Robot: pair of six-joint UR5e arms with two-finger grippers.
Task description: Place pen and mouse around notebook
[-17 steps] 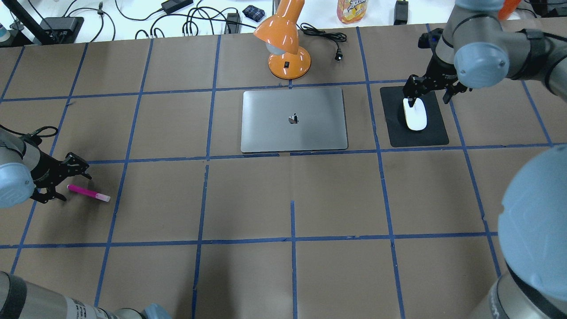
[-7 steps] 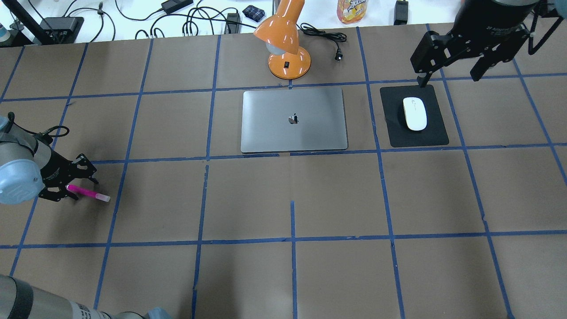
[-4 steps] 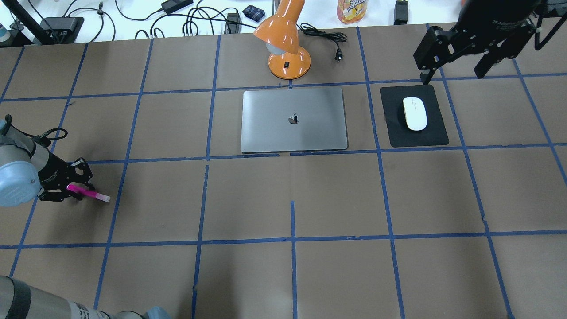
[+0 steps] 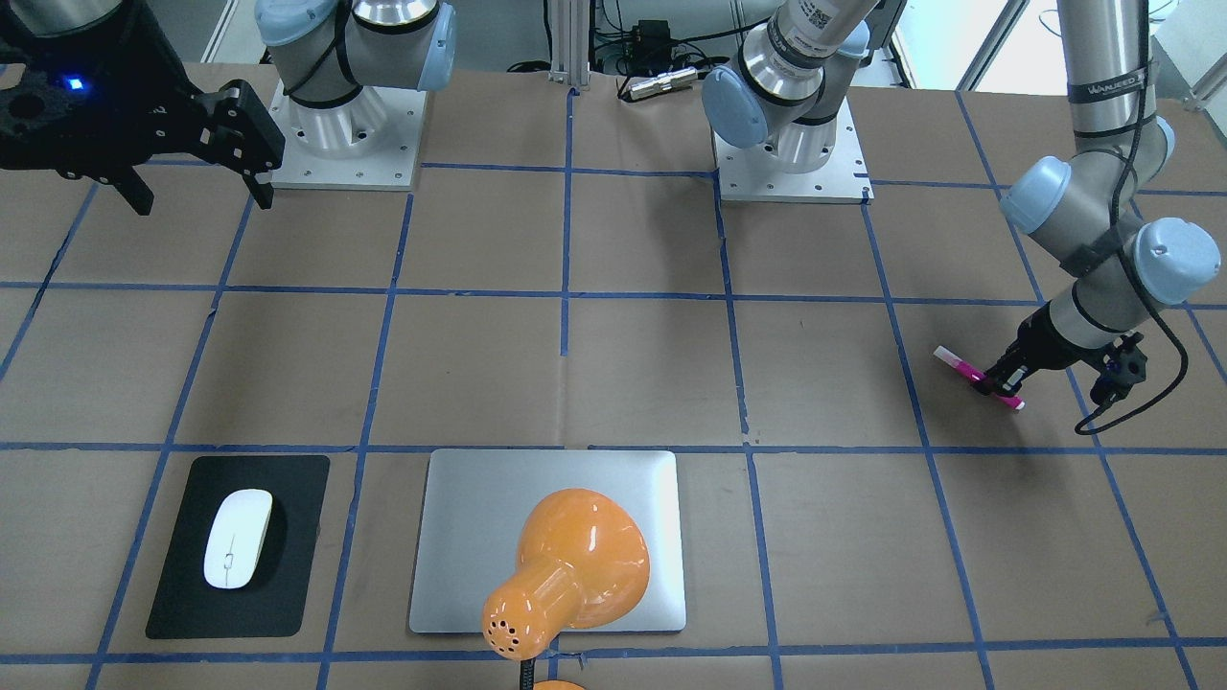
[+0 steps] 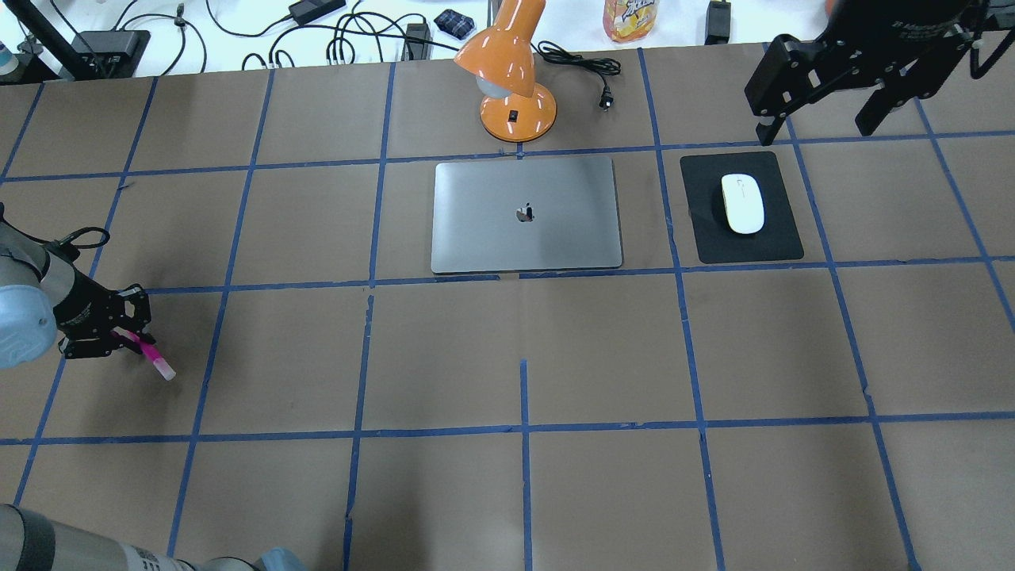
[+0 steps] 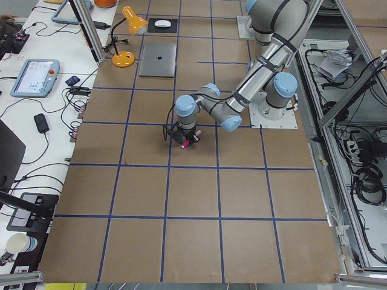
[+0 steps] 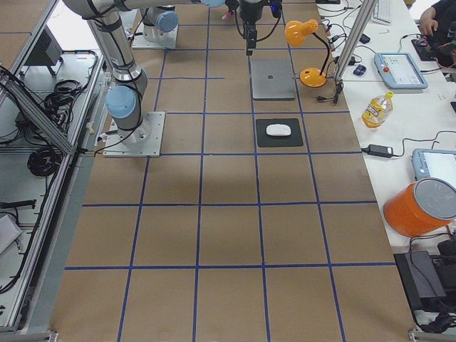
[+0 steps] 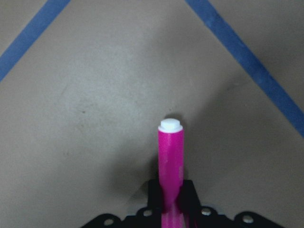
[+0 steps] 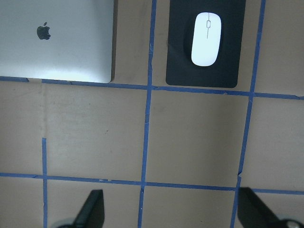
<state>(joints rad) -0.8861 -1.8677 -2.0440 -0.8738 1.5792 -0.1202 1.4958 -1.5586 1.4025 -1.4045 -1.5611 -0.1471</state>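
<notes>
The magenta pen (image 5: 149,354) is at the table's left side, and my left gripper (image 5: 127,339) is shut on its middle. In the left wrist view the pen (image 8: 170,159) sticks out past the closed fingers (image 8: 187,199) with its whitish end forward. The white mouse (image 5: 743,204) lies on a black pad (image 5: 714,238) to the right of the silver notebook (image 5: 526,238). My right gripper (image 5: 815,131) hangs open high over the table in front of the pad, holding nothing. Its wrist view looks down on the mouse (image 9: 206,39) and the notebook (image 9: 61,52).
An orange desk lamp (image 5: 507,79) stands just behind the notebook and covers part of it in the front-facing view, lamp (image 4: 566,575). Its cord and plug (image 5: 591,71) lie to its right. A bottle (image 5: 630,17) and cables sit on the white bench beyond.
My left gripper closed on the pen, and the pen has swung so its pale end points nearer me. My right gripper rose away from the mouse.
</notes>
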